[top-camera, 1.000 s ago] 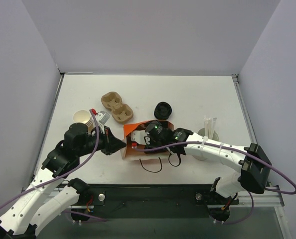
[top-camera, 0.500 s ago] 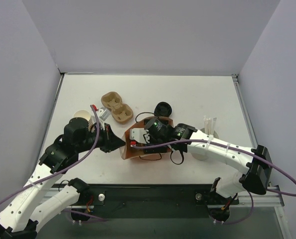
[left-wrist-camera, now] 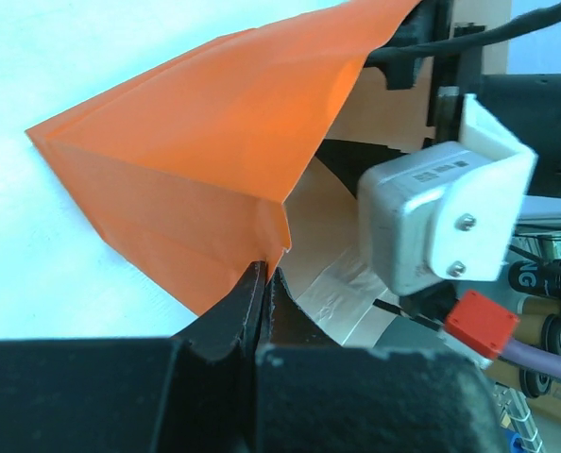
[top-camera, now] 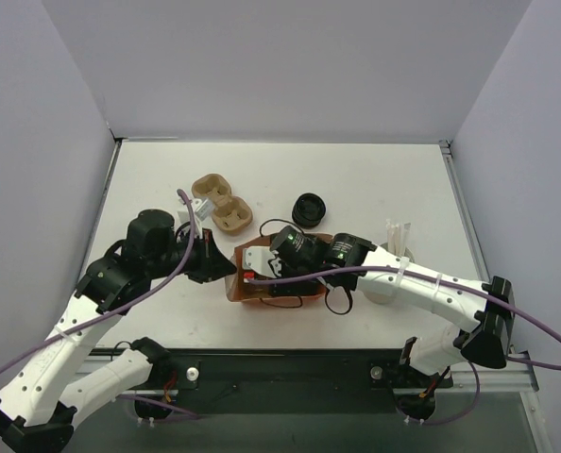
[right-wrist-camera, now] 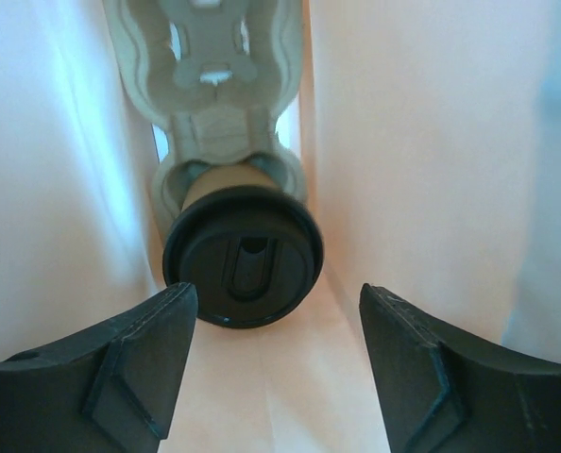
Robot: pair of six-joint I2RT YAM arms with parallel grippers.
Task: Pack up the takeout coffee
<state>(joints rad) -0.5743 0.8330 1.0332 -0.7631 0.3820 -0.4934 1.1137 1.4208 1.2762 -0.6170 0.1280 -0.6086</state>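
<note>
The takeout coffee (right-wrist-camera: 243, 257), a tan cup under a round black lid, sits in a pulp cup carrier (right-wrist-camera: 210, 85) inside the orange bag (top-camera: 279, 291). My right gripper (right-wrist-camera: 279, 294) is open inside the bag, its fingers apart on either side of the lid and a little short of it, touching nothing. In the top view its wrist (top-camera: 295, 250) reaches into the bag's mouth. My left gripper (left-wrist-camera: 266, 274) is shut on the edge of the bag (left-wrist-camera: 195, 151) at its left side (top-camera: 231, 271). The cup itself is hidden in the top view.
A second pulp carrier (top-camera: 222, 203) lies at the back left of the table. A stack of black lids (top-camera: 308, 208) sits behind the bag. A white cup with stirrers (top-camera: 394, 257) stands to the right under my right arm.
The bag has tilted a little but is still mouth-up, held by my left gripper. My left arm has swung back and now hides the paper cup at the left.
</note>
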